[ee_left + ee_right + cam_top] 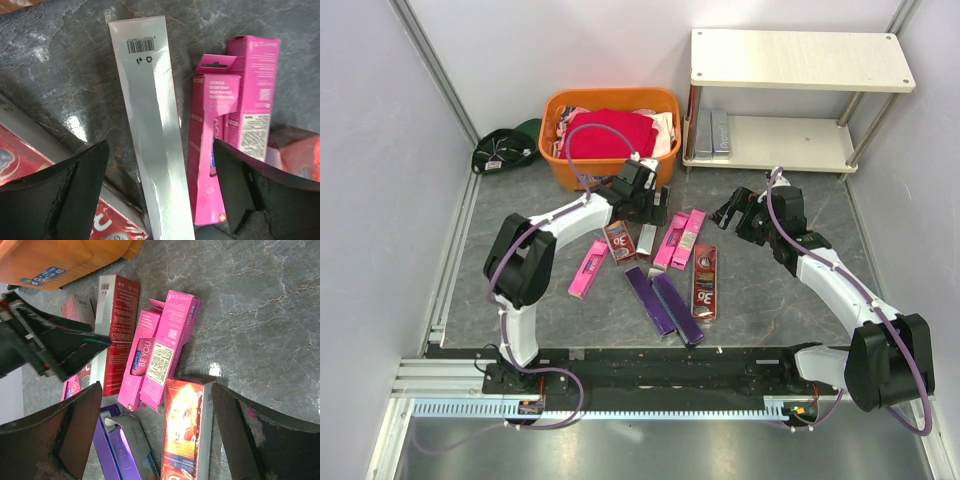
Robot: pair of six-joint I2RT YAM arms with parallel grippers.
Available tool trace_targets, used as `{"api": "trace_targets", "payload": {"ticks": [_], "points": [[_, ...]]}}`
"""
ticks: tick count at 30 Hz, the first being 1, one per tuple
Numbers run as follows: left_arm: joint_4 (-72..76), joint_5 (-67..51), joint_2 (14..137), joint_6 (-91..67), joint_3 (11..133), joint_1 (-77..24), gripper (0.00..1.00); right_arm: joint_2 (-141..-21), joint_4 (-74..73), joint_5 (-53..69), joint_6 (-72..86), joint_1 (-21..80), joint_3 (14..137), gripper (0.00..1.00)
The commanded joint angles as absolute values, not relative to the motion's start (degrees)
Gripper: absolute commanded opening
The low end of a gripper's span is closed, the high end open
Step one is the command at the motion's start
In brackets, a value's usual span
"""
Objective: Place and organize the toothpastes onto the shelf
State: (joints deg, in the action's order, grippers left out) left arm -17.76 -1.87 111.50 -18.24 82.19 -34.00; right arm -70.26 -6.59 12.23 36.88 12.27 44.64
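Several toothpaste boxes lie loose mid-table: a silver-grey one (pixel 646 240), a dark red one (pixel 619 240), pink ones (pixel 680 240) (pixel 588 268), a red one (pixel 704 282) and two purple ones (pixel 663 304). My left gripper (pixel 645 207) is open, its jaws on either side of the silver-grey box (pixel 155 130), not touching it. My right gripper (pixel 732 215) is open and empty above the red box (pixel 187 430) and the pink boxes (pixel 165 350). The shelf (pixel 800 60) stands at the back right with two silver-grey boxes (pixel 712 131) on its lower board.
An orange basket (pixel 610 135) holding a red cloth (pixel 610 132) stands just behind the left gripper. A dark green and black bundle (pixel 505 150) lies at the back left. Grey walls close the sides. The left gripper (pixel 55 345) shows in the right wrist view.
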Motion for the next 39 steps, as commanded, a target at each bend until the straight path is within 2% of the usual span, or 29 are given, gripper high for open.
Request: {"api": "trace_targets", "payload": {"ticks": [1,4,8,10,11,13,22,32,35,38,39], "points": [[-18.54,5.53,114.95,-15.99,85.60,-35.24,0.90,-69.26,-6.06,13.36,37.71,12.48,45.18,0.98],[-18.63,5.98,117.93,-16.70,86.92,-35.42,0.87,-69.00,-6.06,13.45,37.79,12.48,45.09,0.98],[-19.33,5.63,120.84,-18.36,88.94,-35.51,0.70,-68.91,-6.59,13.36,37.53,12.48,45.26,0.98],[-19.42,5.36,121.29,-18.72,89.30,-35.59,0.65,-68.82,-7.03,13.45,37.27,12.48,45.61,0.98],[-19.34,5.19,121.03,-18.72,89.38,-35.60,0.57,-68.73,-7.21,13.45,37.27,12.48,45.70,0.98],[-19.51,5.45,120.24,-18.72,89.47,-35.60,0.50,-68.56,-7.21,13.45,37.09,12.39,45.88,0.98],[-19.60,0.46,109.08,-16.26,90.44,-35.51,0.40,-69.52,-7.21,14.76,36.74,12.39,48.42,0.98],[-19.07,-8.96,99.41,-18.72,95.71,-34.46,0.39,-68.56,-9.93,16.08,36.30,12.48,54.14,0.98],[-15.13,-11.51,96.42,-22.84,94.67,-32.70,0.39,-68.12,-8.62,18.36,37.96,12.48,55.89,0.98],[-3.99,-18.09,93.44,-33.45,88.72,-28.75,0.39,-68.46,-5.81,22.39,41.39,12.48,56.95,0.98],[-0.21,-23.06,92.47,-42.27,86.16,-26.13,0.39,-68.55,-4.67,23.54,42.35,12.48,56.87,0.98]]}}
